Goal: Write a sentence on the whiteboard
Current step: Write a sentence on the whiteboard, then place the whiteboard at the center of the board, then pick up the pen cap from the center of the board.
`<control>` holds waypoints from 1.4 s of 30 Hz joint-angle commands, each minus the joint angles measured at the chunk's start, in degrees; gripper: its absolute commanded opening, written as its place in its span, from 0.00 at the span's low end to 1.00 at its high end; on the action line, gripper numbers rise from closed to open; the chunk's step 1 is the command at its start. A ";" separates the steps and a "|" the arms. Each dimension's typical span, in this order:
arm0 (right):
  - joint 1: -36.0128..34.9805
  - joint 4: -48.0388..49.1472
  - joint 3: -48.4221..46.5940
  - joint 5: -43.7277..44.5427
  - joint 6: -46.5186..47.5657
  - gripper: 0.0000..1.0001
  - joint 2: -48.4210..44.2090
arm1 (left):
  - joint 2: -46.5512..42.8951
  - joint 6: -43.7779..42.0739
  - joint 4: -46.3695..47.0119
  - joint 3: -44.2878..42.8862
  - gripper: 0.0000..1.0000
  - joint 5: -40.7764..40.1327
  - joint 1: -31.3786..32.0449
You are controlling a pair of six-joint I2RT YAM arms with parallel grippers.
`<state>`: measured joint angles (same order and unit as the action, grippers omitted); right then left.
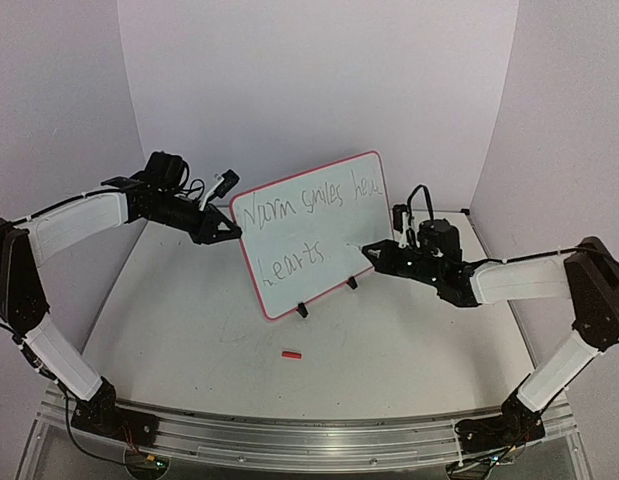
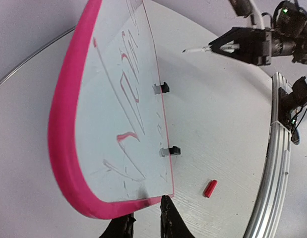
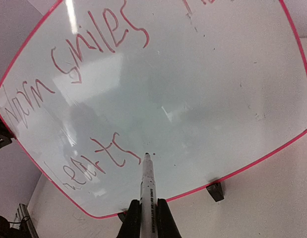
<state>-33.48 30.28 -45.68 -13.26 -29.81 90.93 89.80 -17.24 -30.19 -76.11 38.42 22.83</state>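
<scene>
The whiteboard stands tilted on two black clip feet at mid-table, pink rim around it. The sentence runs in thin marker scrawl across its top, with a second line lower left. My left gripper is at the board's left edge. In the left wrist view its fingers stand slightly apart, with the pink rim right at their tips. My right gripper is shut on a white marker. The marker's tip sits close to the board just right of the lower word.
A small red marker cap lies loose on the table in front of the board. An aluminium rail runs along the near edge between the arm bases. White backdrop walls close off the back and sides.
</scene>
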 commanded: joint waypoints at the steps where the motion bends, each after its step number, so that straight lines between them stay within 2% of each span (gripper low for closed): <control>1: 1.32 -5.12 1.63 3.50 2.11 0.00 -8.70 | -4.62 -1.24 -1.46 1.00 0.32 -7.21 -0.33; 5: 1.65 -9.53 1.86 4.90 3.91 0.00 -14.49 | -8.59 0.65 0.06 2.74 0.50 -10.27 -0.59; 10: 1.66 -15.77 1.59 5.54 6.10 0.00 -21.21 | -15.13 4.57 1.28 6.49 0.62 -13.65 -0.77; 15: 1.68 -21.57 2.28 5.02 8.28 0.00 -26.73 | -24.28 11.27 3.75 13.11 0.67 -16.18 -0.68; 19: 1.59 -25.04 3.50 3.00 9.02 0.00 -29.77 | -30.03 23.35 5.48 19.65 0.71 -19.52 -0.36; 20: 1.60 -25.55 4.01 2.44 9.15 0.00 -30.69 | -31.33 25.69 5.41 21.19 0.77 -19.34 -0.19; 22: 1.65 -26.46 5.14 1.01 9.15 0.00 -32.43 | -34.45 30.79 5.65 24.15 0.81 -19.46 0.33; 28: 1.62 -30.15 7.53 -4.75 7.14 0.00 -35.82 | -43.34 43.50 16.02 38.50 0.81 -18.42 4.80; 35: 1.66 -33.41 11.54 -12.06 1.58 0.00 -35.10 | -38.78 43.27 17.23 41.75 0.77 -21.08 13.63; 42: 1.64 -36.15 12.25 -17.91 -1.25 0.00 -32.87 | -25.54 35.03 18.78 37.01 0.77 -27.73 29.32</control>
<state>-31.90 -4.14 -33.43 -26.49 -28.62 57.45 57.63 22.98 -14.64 -34.73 15.22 45.47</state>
